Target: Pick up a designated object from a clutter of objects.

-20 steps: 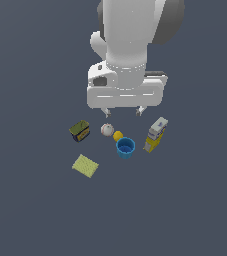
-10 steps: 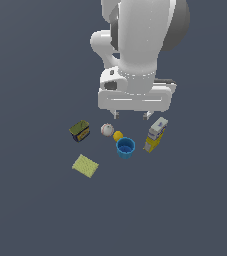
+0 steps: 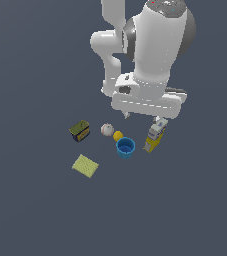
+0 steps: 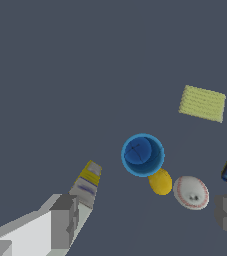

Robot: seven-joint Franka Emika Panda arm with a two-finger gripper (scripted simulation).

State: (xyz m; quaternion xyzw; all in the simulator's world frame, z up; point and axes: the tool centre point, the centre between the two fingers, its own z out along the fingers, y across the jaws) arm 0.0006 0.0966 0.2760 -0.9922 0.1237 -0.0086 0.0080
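Upright, the tall yellow carton with a white-and-blue gabled top [image 3: 155,136] stands just beside the blue cup [image 3: 125,148], on the exterior view's right. Above the carton hang the robot's jaws [image 4: 147,217], spread wide and holding nothing.

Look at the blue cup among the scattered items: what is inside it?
The wrist view looks straight down into the blue cup: only its blue floor shows, nothing in it. The small yellow ball lies outside, against its rim. Nothing hides the interior.
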